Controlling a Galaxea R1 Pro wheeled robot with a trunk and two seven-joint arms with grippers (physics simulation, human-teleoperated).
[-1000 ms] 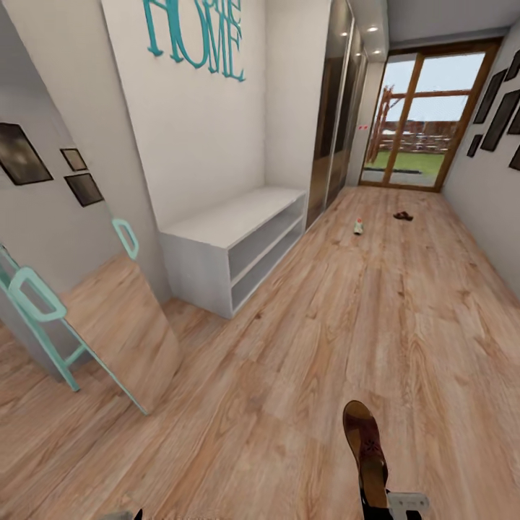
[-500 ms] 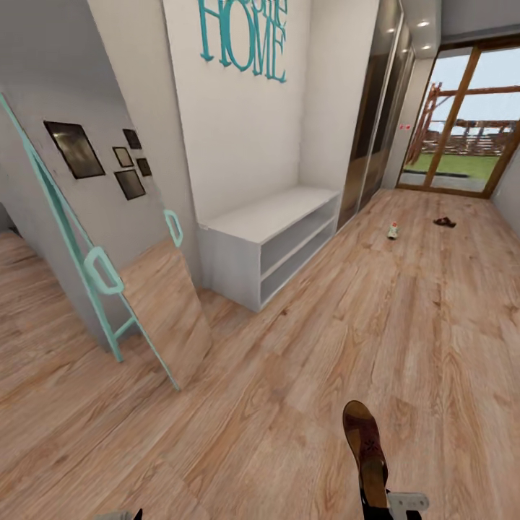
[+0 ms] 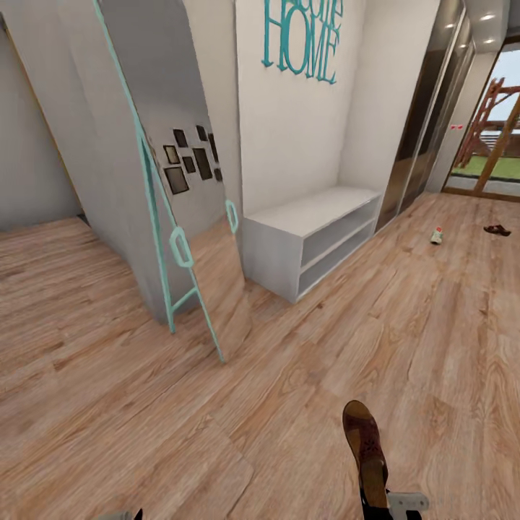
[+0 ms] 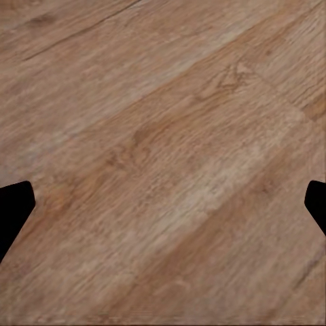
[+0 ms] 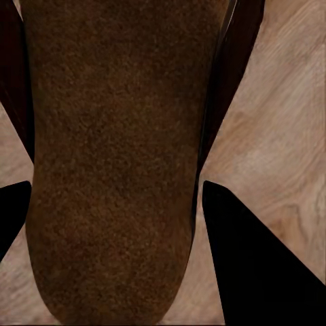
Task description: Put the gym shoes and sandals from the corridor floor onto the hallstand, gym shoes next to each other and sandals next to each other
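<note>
The left pincer [image 4: 163,210] hangs over bare corridor floor [image 4: 170,136], its two dark fingertips spread wide apart with nothing between them. In the head view, a tall mirror with a turquoise frame [image 3: 184,238] leans against the grey wall at the left, reflecting small dark picture frames. Just beside it to the right stands a plain white bench with two open shelves [image 3: 318,238], set in an alcove under turquoise "HOME" lettering [image 3: 300,40]. Past the bench, mirrored wardrobe doors [image 3: 426,108] run towards a glazed door. Far down the corridor, well apart from the robot, one gym shoe [image 3: 436,235] stands on the planks, and a dark sandal on the floor [image 3: 497,230] lies to its right. At the lower right, the right pincer [image 5: 115,197] is clamped on a brown held sandal [image 3: 365,448], which sticks out forward above the floor; its suede-like sole [image 5: 115,156] sits between the dark fingers [image 5: 251,258].
</note>
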